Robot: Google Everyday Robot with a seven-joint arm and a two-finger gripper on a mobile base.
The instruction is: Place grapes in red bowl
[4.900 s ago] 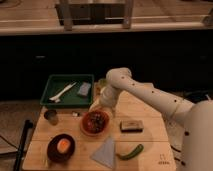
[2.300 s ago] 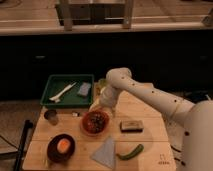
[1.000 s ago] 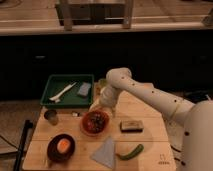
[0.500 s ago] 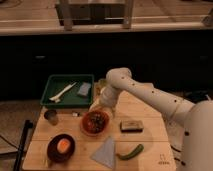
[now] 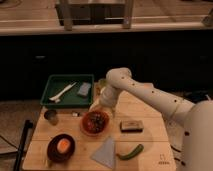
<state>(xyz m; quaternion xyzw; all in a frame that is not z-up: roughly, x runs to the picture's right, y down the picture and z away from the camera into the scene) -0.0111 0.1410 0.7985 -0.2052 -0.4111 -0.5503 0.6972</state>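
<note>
The red bowl [image 5: 95, 123] sits on the wooden table near its middle. The grapes [image 5: 98, 119] lie inside it as a dark cluster. My gripper [image 5: 98, 103] hangs just above the far rim of the red bowl, at the end of the white arm that comes in from the right.
A green tray [image 5: 56, 98] with a white utensil and a grey block stands at the back left. A dark maroon bowl [image 5: 51, 153] holding an orange round thing is at the front left. A small metal cup [image 5: 50, 116], a grey cloth [image 5: 105, 152], a green vegetable [image 5: 130, 151] and a dark sponge [image 5: 131, 125] lie around.
</note>
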